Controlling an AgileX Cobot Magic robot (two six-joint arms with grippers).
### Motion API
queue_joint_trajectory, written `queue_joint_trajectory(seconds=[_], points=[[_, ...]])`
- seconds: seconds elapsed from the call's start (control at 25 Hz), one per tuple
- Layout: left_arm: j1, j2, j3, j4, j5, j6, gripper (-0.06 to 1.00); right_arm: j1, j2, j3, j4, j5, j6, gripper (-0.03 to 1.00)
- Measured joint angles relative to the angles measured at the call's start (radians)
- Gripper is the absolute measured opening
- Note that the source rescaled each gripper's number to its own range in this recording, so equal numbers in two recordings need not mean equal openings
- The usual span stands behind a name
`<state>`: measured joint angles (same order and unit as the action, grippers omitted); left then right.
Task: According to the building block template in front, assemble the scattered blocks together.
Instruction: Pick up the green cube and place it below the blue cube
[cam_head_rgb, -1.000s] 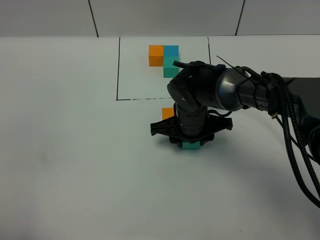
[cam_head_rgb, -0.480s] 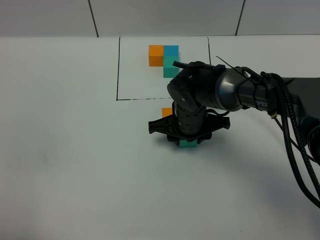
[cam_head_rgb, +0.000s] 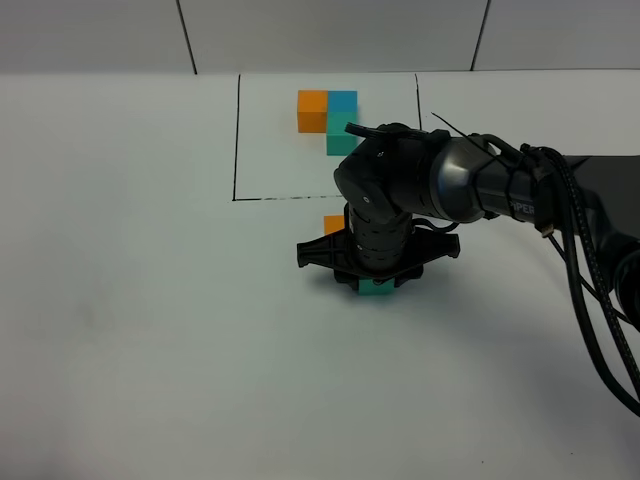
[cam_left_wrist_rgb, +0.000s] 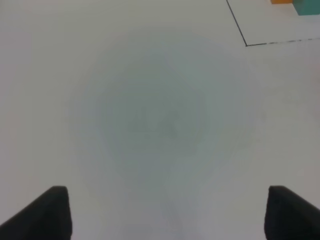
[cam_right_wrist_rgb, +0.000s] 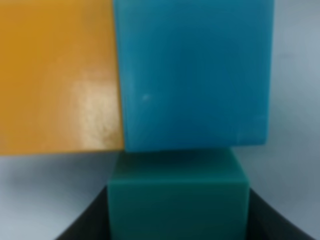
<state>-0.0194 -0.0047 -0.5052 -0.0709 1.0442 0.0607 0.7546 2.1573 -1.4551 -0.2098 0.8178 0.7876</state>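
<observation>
Two pincers are at work over a white surface (cam_head_rgb: 130, 330), and only one shows in the high view. On the left, the left pincer (cam_left_wrist_rgb: 165, 212) hangs above bare surface with its two dark fingertips (cam_left_wrist_rgb: 47, 212) set wide apart and nothing between them; its wrist view catches one corner of the thin black drawn rectangle (cam_left_wrist_rgb: 243, 42) and, beyond that line, small slivers of orange and teal. Toward the middle of the high view, the black rectangle (cam_head_rgb: 236, 140) frames the building block template (cam_head_rgb: 330, 115), an L of joined cubes: orange on the left, blue beside it, teal-green below the blue. Just outside the near line of the frame lie the scattered blocks. The orange block (cam_head_rgb: 333, 224) peeks out at the left of the black arm (cam_head_rgb: 440, 180), which reaches in from the right and covers the blue one from above. The right pincer (cam_head_rgb: 376, 283) points down and is clamped on the teal-green block (cam_head_rgb: 376, 290), whose lower edge shows beneath it. In the right wrist view the teal-green block (cam_right_wrist_rgb: 178, 200) sits between the dark fingers (cam_right_wrist_rgb: 85, 225), pressed against the blue block (cam_right_wrist_rgb: 195, 75), and the orange block (cam_right_wrist_rgb: 57, 75) touches the blue one's side.
</observation>
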Motion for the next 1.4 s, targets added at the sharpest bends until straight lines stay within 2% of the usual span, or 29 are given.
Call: queue_joint_trajectory(seconds=[0.68,1.0,1.4], points=[[0.0,0.0,0.0,0.0,0.0,0.0,0.68,0.0,0.005,0.0,-0.035,-0.018,0.02,0.02],[0.0,0.0,0.0,0.0,0.0,0.0,0.68,-0.001,0.006,0.0,-0.042,-0.039,0.085,0.02],[0.0,0.0,0.0,0.0,0.0,0.0,0.68,-0.006,0.006,0.0,-0.041,-0.039,0.056,0.02]])
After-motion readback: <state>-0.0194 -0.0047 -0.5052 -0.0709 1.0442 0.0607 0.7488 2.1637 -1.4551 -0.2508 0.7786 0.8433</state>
